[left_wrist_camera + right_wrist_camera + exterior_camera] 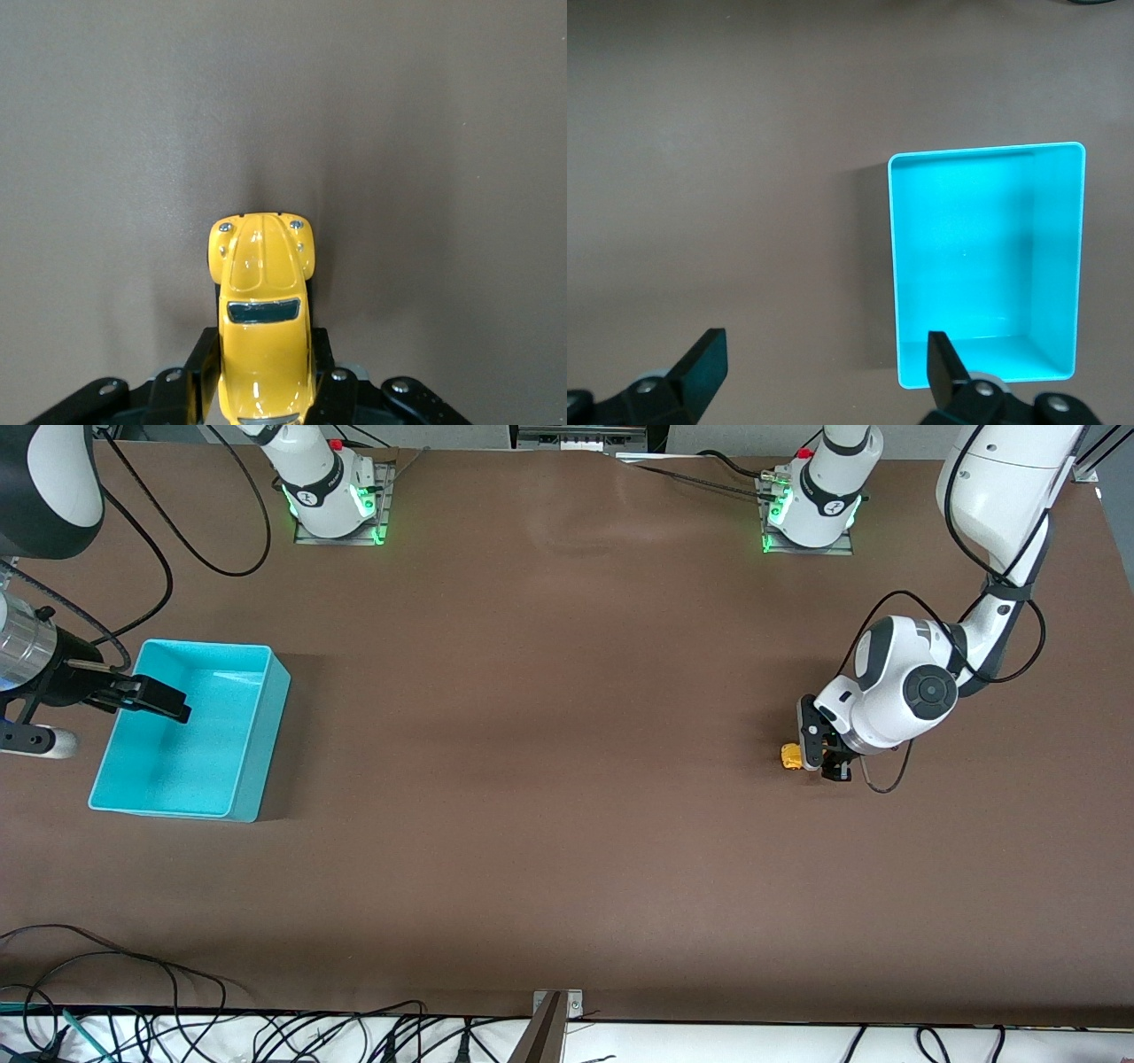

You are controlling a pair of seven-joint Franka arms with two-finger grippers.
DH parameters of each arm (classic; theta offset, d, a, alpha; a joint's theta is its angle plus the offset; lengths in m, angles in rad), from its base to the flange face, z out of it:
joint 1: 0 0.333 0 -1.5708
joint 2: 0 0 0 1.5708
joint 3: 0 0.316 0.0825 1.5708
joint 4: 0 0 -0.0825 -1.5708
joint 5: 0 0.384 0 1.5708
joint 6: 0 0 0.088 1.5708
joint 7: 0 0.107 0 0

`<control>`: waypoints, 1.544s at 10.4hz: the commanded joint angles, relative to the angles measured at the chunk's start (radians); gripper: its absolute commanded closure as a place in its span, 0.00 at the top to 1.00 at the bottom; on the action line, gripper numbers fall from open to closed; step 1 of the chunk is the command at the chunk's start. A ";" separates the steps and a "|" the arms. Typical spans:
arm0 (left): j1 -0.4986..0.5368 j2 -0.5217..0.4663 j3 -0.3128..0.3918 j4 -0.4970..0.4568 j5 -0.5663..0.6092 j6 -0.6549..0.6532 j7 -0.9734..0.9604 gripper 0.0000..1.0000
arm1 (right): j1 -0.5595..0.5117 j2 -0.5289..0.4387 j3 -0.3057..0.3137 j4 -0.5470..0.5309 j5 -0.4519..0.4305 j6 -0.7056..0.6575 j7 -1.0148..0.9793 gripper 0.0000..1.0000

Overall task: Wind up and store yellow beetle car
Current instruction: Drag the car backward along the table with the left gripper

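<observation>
Brown bench — at three o'clock the left hand clamps the yellow beetle car resting on it; at nine o'clock the right hand waits over the teal bin, fingers spread.

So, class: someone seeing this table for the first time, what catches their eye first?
The yellow beetle car, pinched between the left gripper's fingers on the brown table at the left arm's end. Then the teal bin, empty, at the right arm's end, with the right gripper open above it.
</observation>
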 commanded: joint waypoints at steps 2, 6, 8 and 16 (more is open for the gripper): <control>0.010 0.008 -0.004 -0.003 0.021 0.010 0.018 0.11 | -0.006 -0.002 0.001 -0.001 0.019 -0.001 0.000 1.00; 0.050 0.025 -0.004 0.007 0.024 0.004 0.090 0.11 | -0.006 0.001 0.001 -0.001 0.019 -0.001 0.000 1.00; 0.105 0.040 -0.004 0.013 0.025 0.007 0.147 0.11 | -0.006 0.001 0.001 -0.001 0.019 -0.001 0.000 1.00; 0.335 0.105 0.000 0.084 0.067 0.010 0.409 0.11 | -0.006 0.001 0.001 -0.002 0.019 0.001 0.000 1.00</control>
